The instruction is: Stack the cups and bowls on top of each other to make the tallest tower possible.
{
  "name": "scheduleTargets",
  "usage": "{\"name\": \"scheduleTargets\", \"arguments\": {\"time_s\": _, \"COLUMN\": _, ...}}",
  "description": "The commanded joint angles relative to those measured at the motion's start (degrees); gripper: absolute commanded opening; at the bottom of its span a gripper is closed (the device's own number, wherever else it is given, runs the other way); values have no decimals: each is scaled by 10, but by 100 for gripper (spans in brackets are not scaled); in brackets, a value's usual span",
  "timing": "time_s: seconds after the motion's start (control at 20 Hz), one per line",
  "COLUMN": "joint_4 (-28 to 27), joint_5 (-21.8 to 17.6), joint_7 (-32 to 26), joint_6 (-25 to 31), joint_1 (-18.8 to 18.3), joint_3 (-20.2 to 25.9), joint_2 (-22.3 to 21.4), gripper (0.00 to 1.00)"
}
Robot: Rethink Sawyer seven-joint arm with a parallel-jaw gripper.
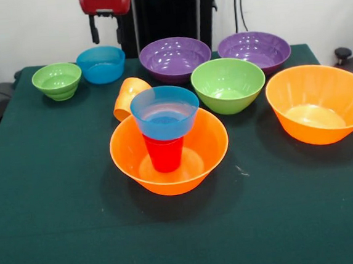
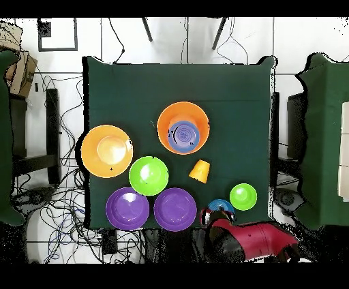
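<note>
Three pieces stacked so far: large orange bowl [image 1: 169,150] at tabletop [image 1: 61,228] centre, red cup [image 1: 164,153] standing upright inside it, small blue bowl [image 1: 165,112] perched upright on the cup; looks top-heavy, likely to tip at a nudge. Orange cup [image 1: 129,96] lying on its side just behind and left of the tower, mouth facing away; probably light, stiff, glossy and slippery; best taken across the ridged wall near the rim, though apt to roll. Second large orange bowl [image 1: 321,102] at the right, well apart; medium green bowl [image 1: 228,85] between it and the tower; two purple bowls [image 1: 175,59] [image 1: 254,50] along the far edge; second blue bowl [image 1: 101,64] and small green bowl [image 1: 57,80] at far left, touching or nearly so. Tool [image 1: 107,28] hanging above the far blue bowl, fingers parted, gripping nothing. Wide bowls probably thin-walled and springy; rim pinch the likely hold.
</note>
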Motion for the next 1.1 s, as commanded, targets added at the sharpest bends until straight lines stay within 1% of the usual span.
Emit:
{"name": "scheduleTargets", "arguments": {"time_s": 0.05, "joint_4": -103, "joint_5": -13, "joint_7": 100, "joint_6": -67, "joint_1": 78, "joint_3": -87, "joint_2": 73, "gripper": 100}}
{"name": "scheduleTargets", "arguments": {"time_s": 0.15, "joint_4": -109, "joint_5": -5, "joint_7": 96, "joint_6": -85, "joint_1": 84, "joint_3": -100, "joint_2": 90, "gripper": 100}}
{"name": "scheduleTargets", "arguments": {"time_s": 0.2, "joint_4": -110, "joint_5": -1, "joint_7": 89, "joint_6": -87, "joint_1": 78, "joint_3": -96, "joint_2": 96, "gripper": 100}}
{"name": "scheduleTargets", "arguments": {"time_s": 0.4, "joint_4": -118, "joint_5": 6, "joint_7": 74, "joint_6": -101, "joint_1": 77, "joint_3": -104, "joint_2": 112, "gripper": 100}}
{"name": "scheduleTargets", "arguments": {"time_s": 0.5, "joint_4": -119, "joint_5": 8, "joint_7": 67, "joint_6": -101, "joint_1": 75, "joint_3": -105, "joint_2": 113, "gripper": 100}}
{"name": "scheduleTargets", "arguments": {"time_s": 0.75, "joint_4": -120, "joint_5": 6, "joint_7": 44, "joint_6": -94, "joint_1": 59, "joint_3": -90, "joint_2": 109, "gripper": 100}}
{"name": "scheduleTargets", "arguments": {"time_s": 0.9, "joint_4": -127, "joint_5": 6, "joint_7": 45, "joint_6": -103, "joint_1": 62, "joint_3": -92, "joint_2": 122, "gripper": 100}}
{"name": "scheduleTargets", "arguments": {"time_s": 1.1, "joint_4": -141, "joint_5": 17, "joint_7": 60, "joint_6": -125, "joint_1": 83, "joint_3": -109, "joint_2": 146, "gripper": 100}}
